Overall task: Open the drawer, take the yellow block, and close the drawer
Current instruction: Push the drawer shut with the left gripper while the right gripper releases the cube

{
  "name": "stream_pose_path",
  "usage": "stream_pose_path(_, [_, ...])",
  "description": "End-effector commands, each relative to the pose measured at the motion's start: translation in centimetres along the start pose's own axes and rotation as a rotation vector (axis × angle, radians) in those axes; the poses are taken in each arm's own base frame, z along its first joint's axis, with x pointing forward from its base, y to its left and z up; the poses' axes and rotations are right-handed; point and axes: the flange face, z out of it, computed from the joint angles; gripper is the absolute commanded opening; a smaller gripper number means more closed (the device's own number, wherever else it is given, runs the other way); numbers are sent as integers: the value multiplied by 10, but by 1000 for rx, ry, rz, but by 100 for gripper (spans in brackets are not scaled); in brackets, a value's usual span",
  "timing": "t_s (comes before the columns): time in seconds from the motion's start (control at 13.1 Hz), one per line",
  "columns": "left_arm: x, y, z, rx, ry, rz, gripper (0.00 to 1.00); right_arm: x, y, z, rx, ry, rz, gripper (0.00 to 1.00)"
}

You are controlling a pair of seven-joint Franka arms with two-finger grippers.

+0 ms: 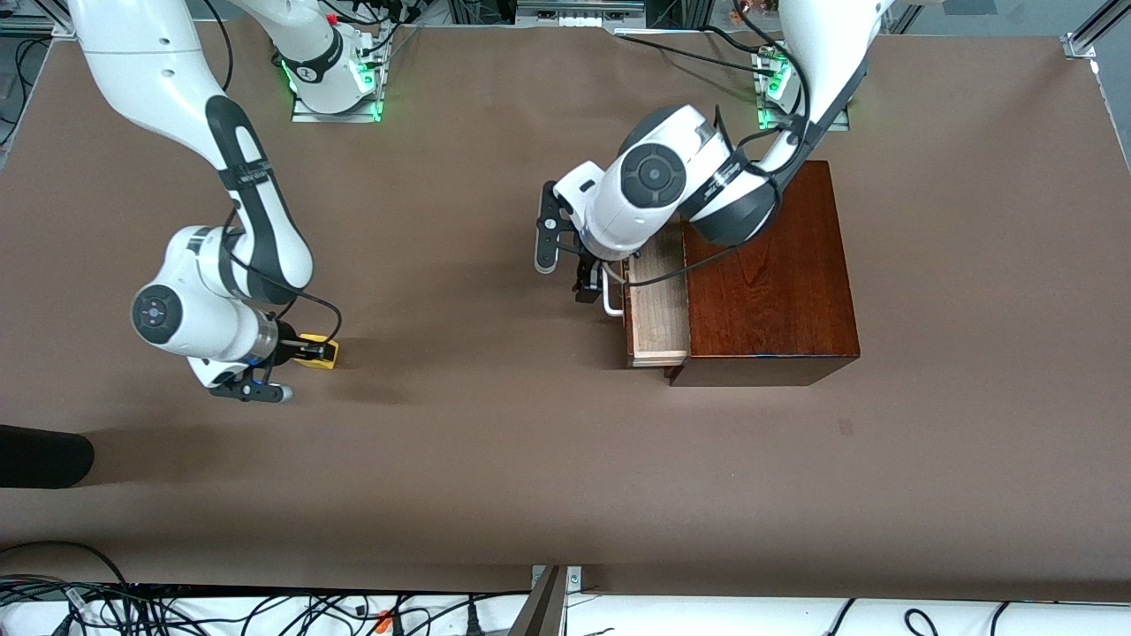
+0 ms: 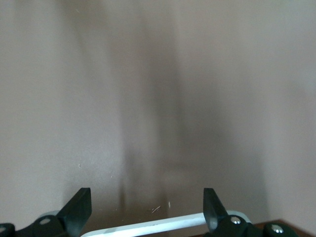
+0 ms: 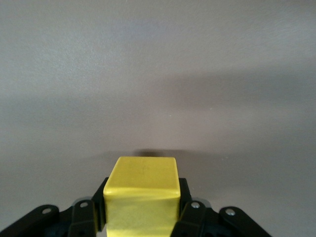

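Observation:
The dark wooden box [image 1: 769, 274] stands toward the left arm's end of the table. Its drawer [image 1: 658, 305] is pulled partly out, showing the pale tray. My left gripper [image 1: 588, 283] is at the drawer's white handle [image 1: 611, 296]. In the left wrist view this gripper [image 2: 146, 210] is open, with the handle bar [image 2: 163, 224] running between its fingers. Toward the right arm's end, my right gripper [image 1: 305, 351] is shut on the yellow block [image 1: 320, 352], low over the bare table. The right wrist view shows the block [image 3: 143, 190] clamped between both fingers.
A black object [image 1: 44, 455] lies at the table's edge at the right arm's end, nearer to the front camera. Cables [image 1: 265, 609] run along the front edge. Brown tabletop [image 1: 495, 424] stretches between the block and the box.

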Motion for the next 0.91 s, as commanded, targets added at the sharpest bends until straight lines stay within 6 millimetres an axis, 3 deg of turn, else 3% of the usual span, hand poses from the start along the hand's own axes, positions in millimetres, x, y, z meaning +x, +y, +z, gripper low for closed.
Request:
stream_pose_path(0.0, [-2,5,23,4,-84,95,100,3,-11,-6,14,18,-34,1])
stream_pose_path(0.3, [-14,2,37,-4,-158,116,100,3,-18,9,-1,23,-52,8])
stream_pose_path(0.38, [-18,2,38,-16,-187,118,100,4,-18,11,-4,23,-58,22])
stream_pose_path(0.46, [-24,1,35,-33,-214,111,100,5,-19,12,-12,24,-67,54])
stream_pose_path(0.53, [-31,0,31,-54,-237,99,100,6,-20,10,-14,26,-70,93])
stream_pose_path(0.61, [-37,0,27,-74,-260,90,100,6,-20,10,-16,23,-90,100])
stream_pose_path(0.84, [-53,-7,12,-92,-319,72,100,4,-21,-17,-1,28,-143,100])
